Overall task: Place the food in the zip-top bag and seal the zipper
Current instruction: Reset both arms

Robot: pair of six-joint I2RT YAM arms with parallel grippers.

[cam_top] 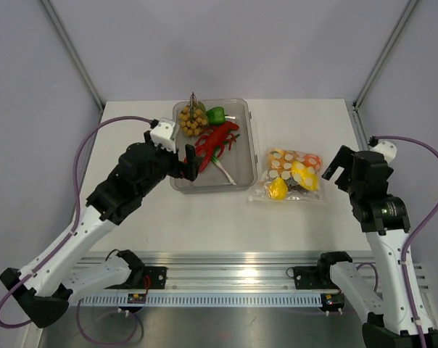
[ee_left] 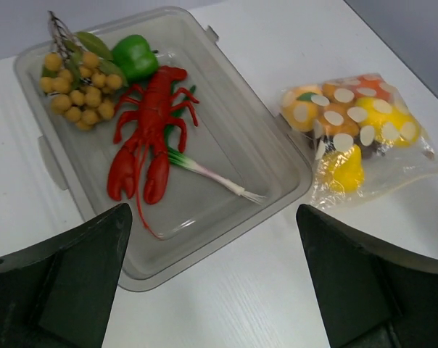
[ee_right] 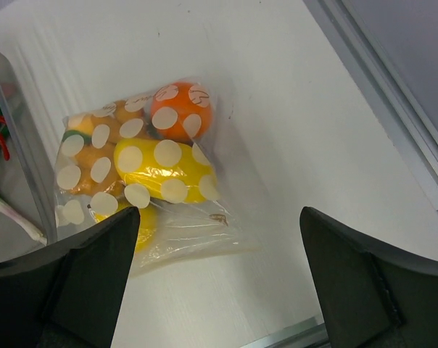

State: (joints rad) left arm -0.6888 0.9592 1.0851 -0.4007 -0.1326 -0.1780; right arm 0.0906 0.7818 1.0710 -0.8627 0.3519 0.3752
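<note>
Nearest me, the left arm (cam_top: 125,188) and right arm (cam_top: 378,210) rise from the near edge of the bench (cam_top: 204,217) and lean inward. The left jaws are spread wide and hold nothing, poised over the near left corner of the clear tray (cam_top: 251,145). The right jaws are just as wide and just as bare, hanging to the right of the zip-top bag (cam_top: 291,174) and apart from it.

The bag lies flat on the bench, just beside the tray and between it and the right jaws. The food is inside: an orange (ee_right: 179,112), a yellow lemon (ee_right: 161,170) and more pieces packed behind the white dots. A slack, flat stretch of film (ee_right: 197,232) trails toward the near side. I take that for the mouth, though the zipper is too fine to make out, and I cannot say whether it is pressed shut.

Sealing looks to me like the step in hand. To do it well, I would come in low, pin one corner of the slack film with one set of jaws, then nip the strip beside it with the other and slide across. Any toy crowding the mouth should be nudged back first, so that only film gets pinched.

Farther back, the tray holds a red lobster (ee_left: 150,130), a spring onion (ee_left: 212,174), a green pepper (ee_left: 134,54) and a bunch of tan berries (ee_left: 77,90). If the pepper belongs in the bag, it should go in before closing.
</note>
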